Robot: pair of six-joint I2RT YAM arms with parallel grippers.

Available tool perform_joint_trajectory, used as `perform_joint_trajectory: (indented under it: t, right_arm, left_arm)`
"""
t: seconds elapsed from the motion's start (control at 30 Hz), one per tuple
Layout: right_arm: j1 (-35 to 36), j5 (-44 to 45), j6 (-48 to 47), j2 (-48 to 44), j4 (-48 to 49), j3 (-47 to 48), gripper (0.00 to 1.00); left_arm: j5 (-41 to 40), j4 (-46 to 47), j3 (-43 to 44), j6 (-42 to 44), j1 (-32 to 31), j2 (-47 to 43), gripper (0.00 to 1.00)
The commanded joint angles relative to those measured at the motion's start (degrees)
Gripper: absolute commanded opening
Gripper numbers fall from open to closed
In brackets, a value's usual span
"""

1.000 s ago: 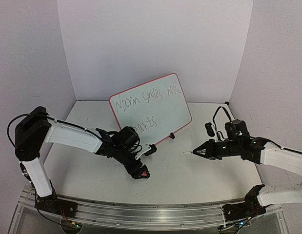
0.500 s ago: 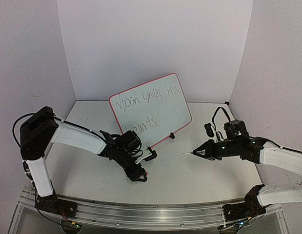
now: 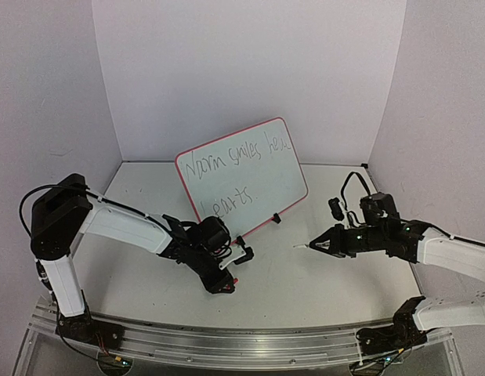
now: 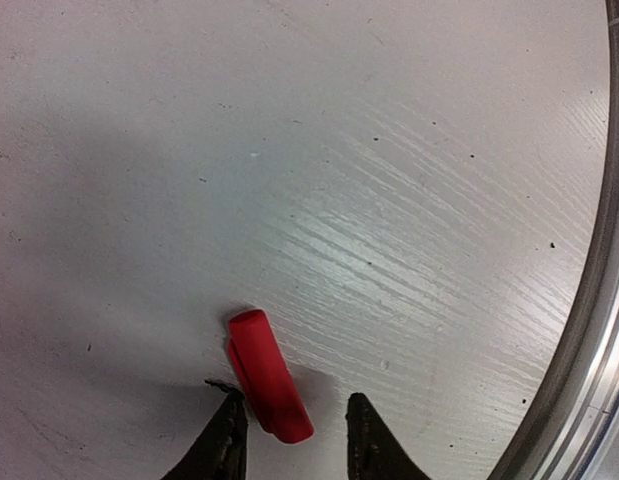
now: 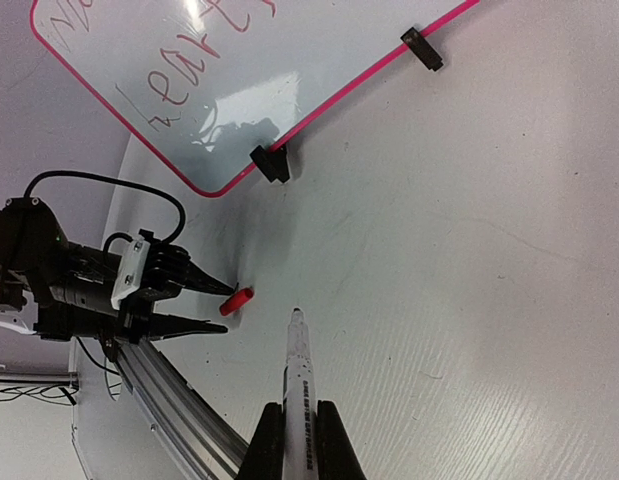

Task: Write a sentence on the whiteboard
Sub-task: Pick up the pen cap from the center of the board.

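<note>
At 7 o'clock on the table [image 3: 305, 282], the left gripper [image 4: 293, 400] hangs over a red cap [image 4: 269, 375], jaws apart on either side of it, not yet pinching. The cap looks light, hard and apt to roll, so I'd nip it across its middle. At 12 o'clock the whiteboard [image 3: 250, 184] stands tilted on 2 clip feet [image 5: 272, 163], the sentence [image 3: 238, 157] across it; glossy, stiff, probably easy to tip. At 3 o'clock the right gripper [image 5: 297, 412] is clamped on the marker [image 5: 297, 360].
</note>
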Motion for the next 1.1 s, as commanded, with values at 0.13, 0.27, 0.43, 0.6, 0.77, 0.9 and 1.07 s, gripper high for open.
perform_joint_trajectory:
  t: [0.13, 0.27, 0.43, 0.6, 0.77, 0.9, 1.07]
  right_arm:
    - [0.0, -1.22, -0.35, -1.12, 0.08, 0.96, 0.0]
    - [-0.02, -4.51, -2.25, 0.04, -1.62, 2.25, 0.0]
    - [-0.06, -13.34, -4.53, 4.83, -3.78, 4.13, 0.0]
    - [-0.04, -21.2, -5.63, 9.06, -3.92, 4.97, 0.0]
    - [-0.05, -29.5, -5.92, 12.85, -3.77, 6.9, 0.0]
    - [-0.03, -38.24, -6.65, 15.19, -3.83, 8.04, 0.0]
    - [-0.06, -41.47, -7.89, 17.02, -6.63, 8.23, 0.0]
  left_arm:
    - [-7.24, -4.57, -0.01, 0.58, -1.79, 0.69, 0.11]
    - [-7.33, -3.9, -0.86, 1.25, -1.98, 0.41, 0.0]
    - [-7.28, -0.11, -2.77, 1.7, -1.99, -2.44, 0.0]
    - [-5.85, 6.57, -5.59, 0.04, -2.61, -8.52, 0.0]
    - [-4.97, 11.98, -7.05, -3.9, -5.79, -12.15, 0.0]
    - [-2.76, 17.8, -8.3, -7.7, -9.07, -13.16, 0.0]
    - [-2.94, 21.35, -8.71, -10.06, -13.0, -12.78, 0.0]
